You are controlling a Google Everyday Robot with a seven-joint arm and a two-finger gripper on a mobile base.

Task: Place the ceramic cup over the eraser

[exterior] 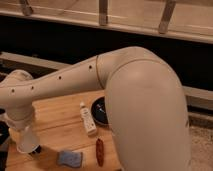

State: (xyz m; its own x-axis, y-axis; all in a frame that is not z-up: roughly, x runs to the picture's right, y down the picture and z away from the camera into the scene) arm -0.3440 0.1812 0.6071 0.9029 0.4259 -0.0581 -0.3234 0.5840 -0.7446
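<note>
The off-white housing of my gripper hangs just under my wrist at the left of the wooden table (57, 125), well above the board. My gripper's black fingers stick out at the housing's lower right edge.
A white tube with a cap (88, 120) lies mid-table beside a dark round dish (101, 112). A reddish-brown oblong thing (99, 151) and a blue-grey pad (70, 158) lie near the front edge. My bulky arm covers the table's right side.
</note>
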